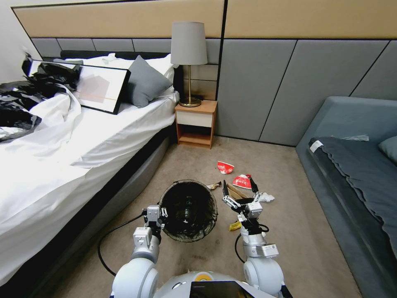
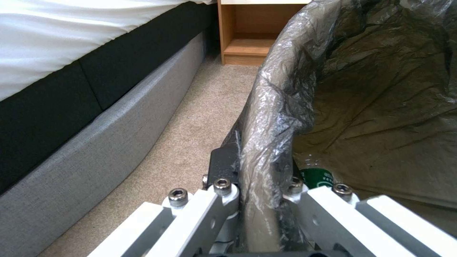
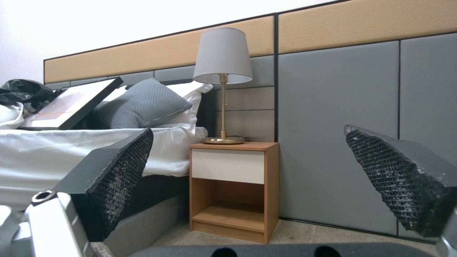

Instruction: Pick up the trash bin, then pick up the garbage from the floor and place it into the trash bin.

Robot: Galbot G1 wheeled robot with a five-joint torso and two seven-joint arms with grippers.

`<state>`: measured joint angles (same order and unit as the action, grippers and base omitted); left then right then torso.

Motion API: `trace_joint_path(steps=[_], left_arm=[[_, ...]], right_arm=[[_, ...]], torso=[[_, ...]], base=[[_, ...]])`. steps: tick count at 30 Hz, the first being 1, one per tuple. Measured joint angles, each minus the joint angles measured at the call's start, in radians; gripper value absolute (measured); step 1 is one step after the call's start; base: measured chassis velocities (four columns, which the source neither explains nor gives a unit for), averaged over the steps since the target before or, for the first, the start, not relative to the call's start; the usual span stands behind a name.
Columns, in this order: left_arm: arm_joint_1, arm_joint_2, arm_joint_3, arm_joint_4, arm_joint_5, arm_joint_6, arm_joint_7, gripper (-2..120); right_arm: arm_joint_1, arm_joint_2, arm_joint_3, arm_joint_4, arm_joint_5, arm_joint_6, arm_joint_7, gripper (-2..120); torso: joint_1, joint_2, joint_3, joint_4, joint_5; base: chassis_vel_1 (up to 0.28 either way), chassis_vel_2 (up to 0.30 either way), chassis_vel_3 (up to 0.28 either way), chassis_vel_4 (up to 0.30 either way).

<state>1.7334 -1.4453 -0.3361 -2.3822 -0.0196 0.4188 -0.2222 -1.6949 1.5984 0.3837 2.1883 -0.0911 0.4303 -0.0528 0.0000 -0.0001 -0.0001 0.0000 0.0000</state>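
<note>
The trash bin (image 1: 188, 209), round with a dark liner bag over its rim, hangs just above the carpet in front of me. My left gripper (image 1: 159, 215) is shut on its near-left rim (image 2: 259, 167). A green-labelled bottle (image 2: 316, 177) lies inside the bin. My right gripper (image 1: 238, 183) is open and raised to the right of the bin, its fingers (image 3: 119, 178) spread wide with nothing between them. Garbage lies on the floor around it: a red-and-white wrapper (image 1: 225, 167), a second red wrapper (image 1: 241, 182), a tan paper bag (image 1: 235, 193), a white tissue (image 1: 267, 197), a yellow wrapper (image 1: 235, 226) and a dark wrapper (image 1: 214, 186).
A bed (image 1: 82, 140) with a grey base runs along the left. A wooden nightstand (image 1: 196, 124) with a lamp (image 1: 189, 45) stands at the far wall. A grey sofa (image 1: 355, 165) bounds the right. Carpet runs between bed and sofa.
</note>
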Motion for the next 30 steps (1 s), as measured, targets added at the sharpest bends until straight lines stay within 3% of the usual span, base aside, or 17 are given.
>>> trace_joint_path(steps=[6, 10, 12, 13, 15, 16, 17, 19, 20, 22, 24, 30], left_arm=[[0.0, 0.0, 0.001, 0.0, 0.0, 0.0, 0.0, 2], [-0.001, 0.0, 0.001, 0.0, 0.0, 0.0, 0.0, 2], [-0.002, 0.001, 0.001, 0.0, 0.0, -0.001, 0.0, 2], [-0.002, 0.001, 0.001, 0.0, 0.0, -0.001, 0.0, 2], [-0.003, 0.002, 0.001, 0.001, 0.0, -0.001, 0.0, 2], [-0.003, 0.002, 0.001, 0.001, 0.0, -0.001, 0.0, 2], [-0.003, 0.002, 0.001, 0.001, 0.0, -0.001, 0.0, 2], [-0.004, 0.003, 0.001, 0.001, 0.0, -0.001, 0.0, 2], [-0.004, 0.003, 0.001, 0.001, 0.0, -0.001, 0.0, 2], [-0.004, 0.003, 0.003, 0.003, 0.0, -0.001, 0.0, 2], [-0.005, 0.002, 0.007, 0.004, 0.0, -0.001, 0.0, 2], [-0.006, 0.003, 0.013, 0.007, 0.001, -0.001, 0.0, 2]], right_arm=[[-0.003, 0.0, 0.001, 0.001, -0.012, -0.005, 0.005, 100], [-0.009, -0.003, -0.006, 0.012, -0.031, -0.065, 0.065, 100], [-0.01, -0.02, -0.014, 0.031, -0.052, -0.201, 0.175, 100], [-0.01, -0.02, -0.014, 0.031, -0.052, -0.201, 0.175, 100], [-0.01, -0.036, -0.024, 0.049, -0.041, -0.33, 0.254, 100], [-0.01, -0.036, -0.024, 0.049, -0.041, -0.33, 0.254, 100], [-0.007, -0.053, -0.03, 0.064, 0.004, -0.468, 0.326, 100], [0.003, -0.072, -0.029, 0.069, 0.051, -0.595, 0.386, 100], [0.003, -0.072, -0.029, 0.069, 0.051, -0.595, 0.386, 100], [0.022, -0.1, -0.018, 0.051, 0.101, -0.705, 0.43, 100], [0.032, -0.116, -0.016, 0.03, 0.134, -0.753, 0.45, 100], [0.055, -0.148, -0.011, -0.043, 0.199, -0.835, 0.482, 100]], torso=[[0.0, 0.0, 0.0, 0.0, 0.0], [0.0, 0.0, 0.0, 0.0, 0.0], [0.0, 0.0, 0.0, 0.0, 0.0], [0.0, 0.0, 0.0, 0.0, 0.0], [0.0, 0.0, 0.0, 0.0, 0.0001], [0.0, 0.0, 0.0, 0.0, 0.0001], [0.0, 0.0, 0.0, -0.0001, 0.0], [0.0, 0.0, 0.0, 0.0, 0.0001], [0.0, 0.0, 0.0, 0.0, 0.0001], [0.0, 0.0, 0.0, 0.0, 0.0001], [0.0, 0.0, 0.0, -0.0001, 0.0002], [0.0, 0.0, 0.0, 0.0, 0.0]], base=[[0.0, 0.0, 0.0, 0.0], [0.0, 0.0, 0.0, 0.0], [0.0, 0.0, 0.0, 0.0], [0.0, 0.0, 0.0, 0.0], [0.0, 0.0, 0.0, 0.0], [0.0, 0.0, 0.0, 0.0], [0.0, 0.0, 0.0, 0.0], [0.0, 0.0, 0.0, 0.0], [0.0, 0.0, 0.0, 0.0], [0.0, 0.0, 0.0, 0.0], [0.0, 0.0, 0.0, 0.0], [0.0, 0.0, 0.0, 0.0]])
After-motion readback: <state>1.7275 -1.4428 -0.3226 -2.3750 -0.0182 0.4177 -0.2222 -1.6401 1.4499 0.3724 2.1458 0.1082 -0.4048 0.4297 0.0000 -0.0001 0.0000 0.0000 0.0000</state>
